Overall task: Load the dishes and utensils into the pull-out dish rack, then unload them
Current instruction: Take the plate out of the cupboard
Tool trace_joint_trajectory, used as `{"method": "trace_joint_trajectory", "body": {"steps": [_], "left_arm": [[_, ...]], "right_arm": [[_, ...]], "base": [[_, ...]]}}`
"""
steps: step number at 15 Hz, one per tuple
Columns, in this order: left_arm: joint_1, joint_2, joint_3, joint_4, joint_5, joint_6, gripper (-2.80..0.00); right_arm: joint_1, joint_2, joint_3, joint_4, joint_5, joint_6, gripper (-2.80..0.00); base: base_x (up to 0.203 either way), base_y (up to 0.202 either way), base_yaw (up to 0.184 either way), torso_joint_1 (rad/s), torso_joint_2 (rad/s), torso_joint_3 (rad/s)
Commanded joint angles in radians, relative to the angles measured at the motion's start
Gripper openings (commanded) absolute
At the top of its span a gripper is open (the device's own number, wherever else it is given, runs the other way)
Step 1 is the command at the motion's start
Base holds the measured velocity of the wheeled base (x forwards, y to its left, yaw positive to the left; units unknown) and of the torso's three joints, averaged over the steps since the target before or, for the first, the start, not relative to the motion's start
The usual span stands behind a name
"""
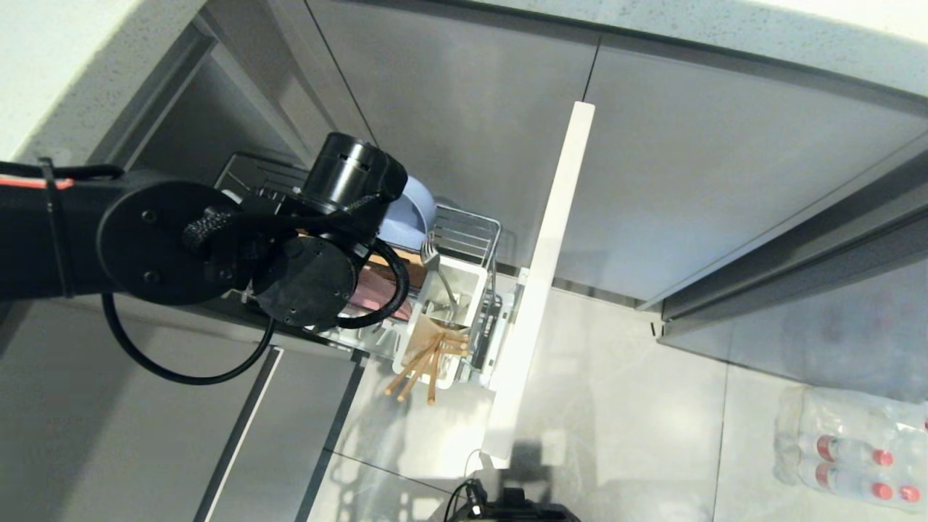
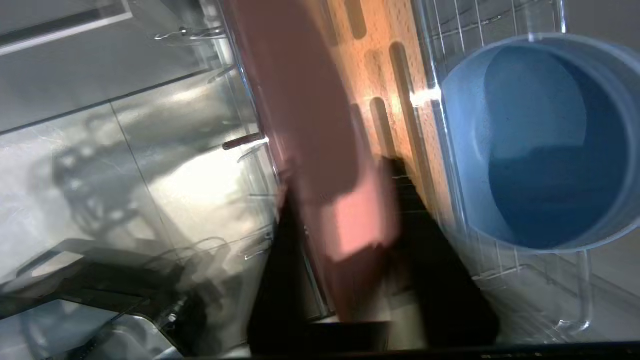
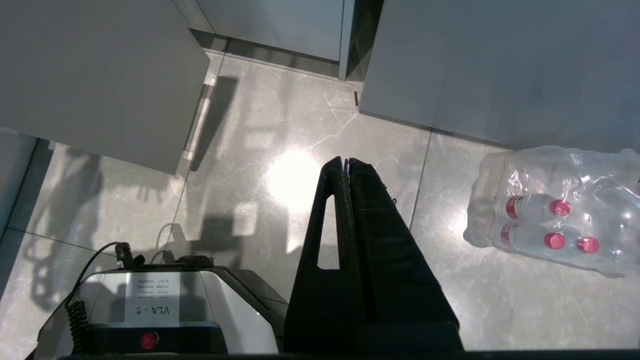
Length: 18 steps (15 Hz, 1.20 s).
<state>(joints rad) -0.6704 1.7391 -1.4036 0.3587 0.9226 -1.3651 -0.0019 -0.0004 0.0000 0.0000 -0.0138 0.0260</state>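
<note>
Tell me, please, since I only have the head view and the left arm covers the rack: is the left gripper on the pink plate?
Observer: Yes. The left wrist view shows the left gripper closed on the pink plate, with a finger on each face.
Operator: Is the plate flat or upright?
Observer: It stands on edge in the dish rack, beside the wooden strip.
Operator: And the right gripper?
Observer: The right gripper is shut and empty above the floor, near a pack of bottles.

The left arm point(image 1: 181, 246) covers the rack point(image 1: 471, 239). The plate point(image 2: 310, 125) and bowl point(image 2: 540, 145) are in it; the floor point(image 1: 638, 406) is open.
</note>
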Motion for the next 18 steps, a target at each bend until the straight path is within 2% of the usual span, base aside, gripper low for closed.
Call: {"method": "trace_joint_trajectory", "body": {"steps": [1,10,12,16,18], "left_arm": [[-0.001,-0.001,0.000,0.003,0.006,-0.008,-2.80],[-0.031,-0.045,-0.033,0.005,0.007,0.012,-2.80],[-0.060,-0.092,-0.062,-0.001,0.008,0.061,-2.80],[-0.142,-0.158,-0.123,-0.001,0.010,0.110,-2.80],[-0.223,-0.196,-0.165,0.002,0.011,0.149,-2.80]], "right_arm": [[0.000,0.000,0.000,0.000,0.000,0.000,-2.80],[0.000,0.000,0.000,0.000,0.000,0.000,-2.80],[0.000,0.000,0.000,0.000,0.000,0.000,-2.80],[0.000,0.000,0.000,0.000,0.000,0.000,-2.80],[-0.001,0.000,0.000,0.000,0.000,0.000,-2.80]], "base": [[0.000,0.000,0.000,0.000,0.00,0.000],[0.000,0.000,0.000,0.000,0.00,0.000],[0.000,0.000,0.000,0.000,0.00,0.000],[0.000,0.000,0.000,0.000,0.00,0.000],[0.000,0.000,0.000,0.000,0.00,0.000]]}}
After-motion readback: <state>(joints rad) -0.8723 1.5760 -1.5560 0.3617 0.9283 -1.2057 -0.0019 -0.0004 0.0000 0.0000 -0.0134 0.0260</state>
